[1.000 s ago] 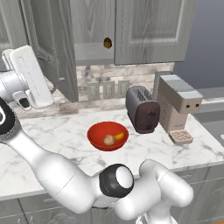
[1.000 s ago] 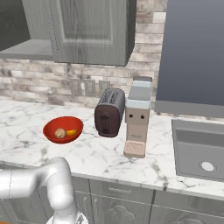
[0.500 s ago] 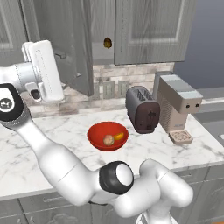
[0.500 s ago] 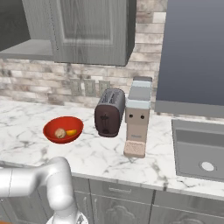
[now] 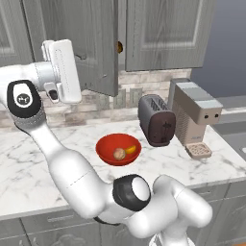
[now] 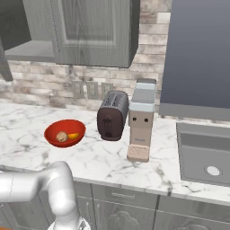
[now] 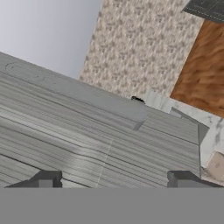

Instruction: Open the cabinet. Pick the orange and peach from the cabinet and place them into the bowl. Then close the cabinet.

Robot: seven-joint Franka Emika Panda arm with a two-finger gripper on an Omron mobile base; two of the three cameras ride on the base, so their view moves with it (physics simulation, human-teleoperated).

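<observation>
- The bowl (image 5: pixel 118 150) sits on the desk (image 5: pixel 57 158), just left of the toaster (image 5: pixel 156 120); the peach (image 5: pixel 118 153) and the orange (image 5: pixel 130 149) already lie inside it, so closing the cabinet (image 5: pixel 96 43) is what remains.
- The left door (image 5: pixel 77 45) stands ajar, swung out over the desk, while the right door (image 5: pixel 166 31) looks shut.
- The tool (image 7: pixel 113 177), jaws spread wide and empty, faces wood grain at close range, probably the open door's face.
- Best to press flat against the panel near its free edge, then follow the hinge arc so the fingertips (image 7: pixel 46 178) don't slide off.
- A small dark object (image 5: pixel 119 47) shows in the gap between the doors; it should stay clear.
</observation>
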